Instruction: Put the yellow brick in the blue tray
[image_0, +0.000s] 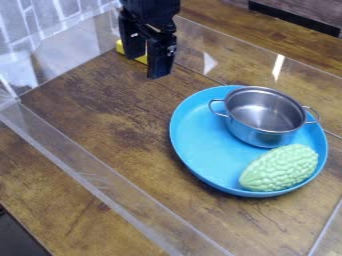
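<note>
Brick, small yellow rectangular block (124, 47), sits behind and beside the black two-fingered gripper (148, 52) in our camera view, partly hidden by it. We read its long axis as lying roughly flat on the brown wooden table (114, 110), but the gripper covers too much for us to tell the exact heading. We see bright yellow on the exposed part; the label is mostly covered. Gripper is partly open, fingers pointing down, nothing held that we can see. Contact with the brick: we can't tell. To the right of the gripper in view, nearer the camera, we have the large round bright blue plastic-looking tray (195, 140), well apart from the brick. On it: small shiny steel pot with handles (265, 115) and pale green bumpy oval object (279, 168).
</note>
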